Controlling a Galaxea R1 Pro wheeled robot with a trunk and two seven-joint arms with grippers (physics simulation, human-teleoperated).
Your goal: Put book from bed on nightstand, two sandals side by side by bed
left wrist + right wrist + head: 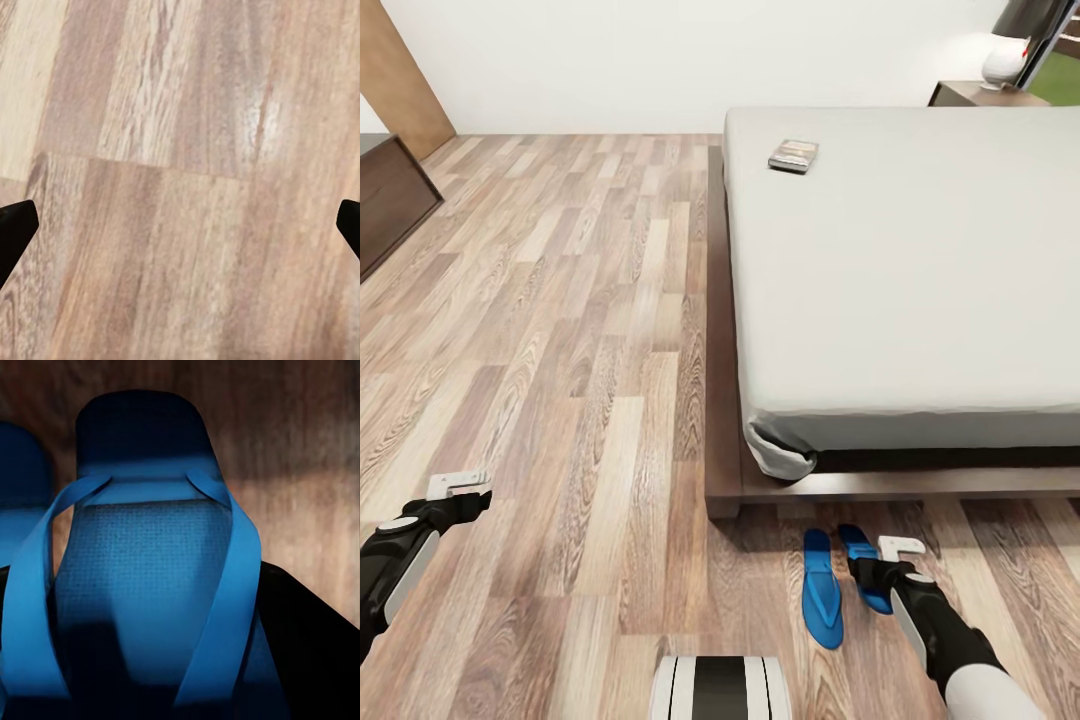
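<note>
The book (pixel 793 156) lies flat on the off-white mattress of the bed (pixel 920 300), near its far left corner. Two blue sandals rest on the plank floor just off the bed's near corner, roughly parallel. The left sandal (pixel 822 588) lies free. My right gripper (pixel 875 578) is down on the right sandal (pixel 858 545), whose straps (pixel 142 585) sit between dark fingers (pixel 307 630) pressing at its edges. The other sandal (pixel 15 495) shows beside it. My left gripper (pixel 180 225) hangs open over bare floor, at the head view's lower left (pixel 455 495).
A nightstand (pixel 965 93) with a white object (pixel 1005 62) on top stands beyond the bed's far right side. A dark wood cabinet (pixel 390 195) lines the left wall. Open plank floor (pixel 560 330) stretches left of the bed. My base (pixel 720 688) shows at the bottom.
</note>
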